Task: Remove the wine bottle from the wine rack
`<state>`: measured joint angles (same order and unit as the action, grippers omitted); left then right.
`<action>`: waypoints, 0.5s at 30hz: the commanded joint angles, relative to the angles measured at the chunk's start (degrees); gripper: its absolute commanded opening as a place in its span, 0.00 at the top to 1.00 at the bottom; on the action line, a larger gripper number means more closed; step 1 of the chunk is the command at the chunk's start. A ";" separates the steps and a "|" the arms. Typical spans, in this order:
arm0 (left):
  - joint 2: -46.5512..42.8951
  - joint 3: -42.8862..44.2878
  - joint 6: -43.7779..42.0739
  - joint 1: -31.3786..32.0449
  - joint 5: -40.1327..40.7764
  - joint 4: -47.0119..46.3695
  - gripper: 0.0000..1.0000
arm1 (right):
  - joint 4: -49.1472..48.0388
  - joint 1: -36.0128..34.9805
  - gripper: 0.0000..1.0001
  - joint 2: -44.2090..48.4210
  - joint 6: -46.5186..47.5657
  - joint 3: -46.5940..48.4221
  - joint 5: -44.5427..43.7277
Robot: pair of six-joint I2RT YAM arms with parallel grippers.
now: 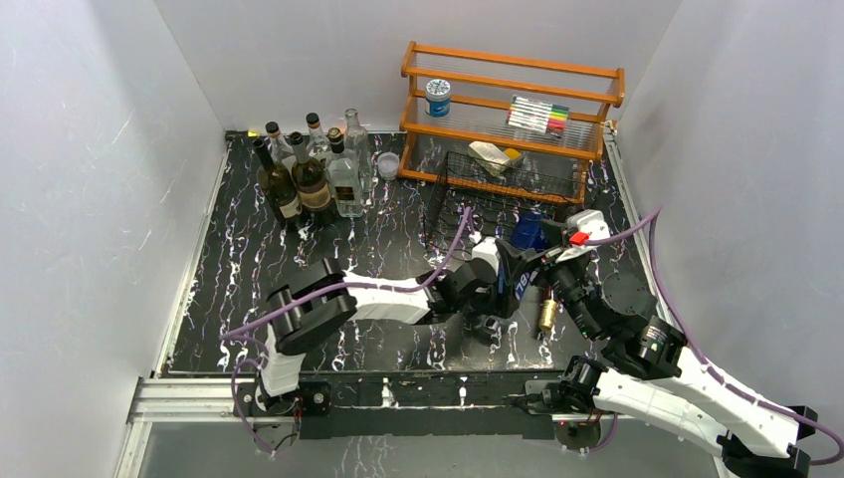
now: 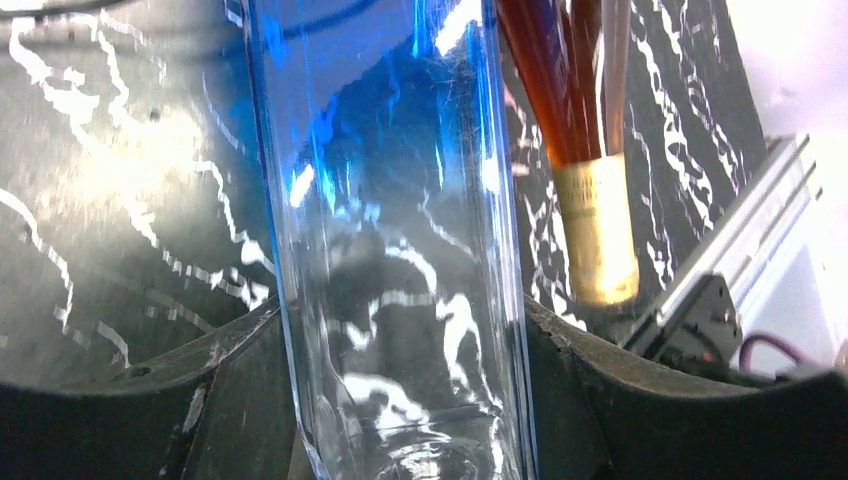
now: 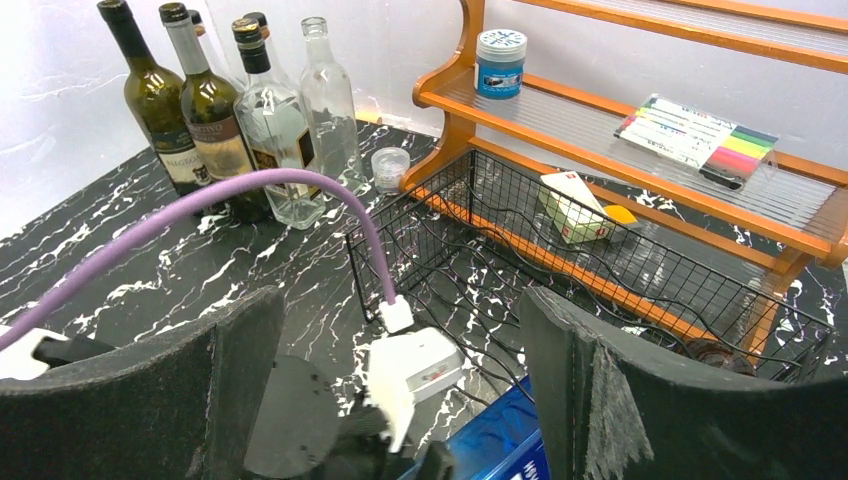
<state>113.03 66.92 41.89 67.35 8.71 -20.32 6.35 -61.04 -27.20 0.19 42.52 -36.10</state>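
A blue glass wine bottle [image 2: 390,200] fills the left wrist view, standing between the two black fingers [image 2: 240,400] of my left gripper [image 2: 400,320]; both fingers press on its sides. From above, the bottle [image 1: 527,231] shows at the front of the black wire wine rack [image 1: 468,184], with the left gripper [image 1: 518,264] on it. My right gripper [image 3: 395,300] hangs open just above the left wrist and faces the rack [image 3: 600,260]. A blue patch of the bottle [image 3: 500,440] shows below it.
An amber bottle with a gold foil neck [image 2: 597,230] lies beside the blue one. Several upright bottles [image 1: 309,174] stand at the back left, with a small clear cup [image 1: 387,164] near them. The orange wooden shelf [image 1: 513,100] behind the rack holds a jar [image 1: 437,97] and markers [image 1: 537,115].
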 commanded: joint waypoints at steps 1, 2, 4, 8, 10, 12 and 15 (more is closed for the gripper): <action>-9.52 -4.87 -0.26 0.41 -2.32 4.81 0.67 | -1.97 -0.09 0.02 0.08 1.72 -0.33 -0.11; -10.97 -5.83 0.18 0.41 -2.48 6.13 0.67 | -2.35 -0.13 0.02 0.05 2.12 -0.86 0.21; -13.99 -8.44 0.72 0.41 -3.26 7.78 0.69 | -3.28 -0.14 0.02 0.20 3.87 -2.18 1.64; -20.63 -13.47 2.07 0.35 -4.55 12.73 0.71 | -6.02 -0.11 0.02 -0.41 7.09 -4.82 4.56; -24.06 -15.12 3.30 0.28 -4.32 17.28 0.75 | -6.68 -0.14 0.02 -1.18 8.57 -5.67 6.72; -27.56 -16.45 5.21 0.11 -3.60 22.37 0.77 | -6.45 -0.08 0.03 -2.21 10.38 -6.07 9.40; -33.86 -19.47 7.37 -0.03 -2.29 27.85 0.78 | -6.37 -0.14 0.05 -3.98 12.05 -6.60 12.50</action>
<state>87.42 50.68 44.58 67.75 4.12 -4.71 4.47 -61.04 -29.85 8.10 36.47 -29.06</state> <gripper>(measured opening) 0.603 0.961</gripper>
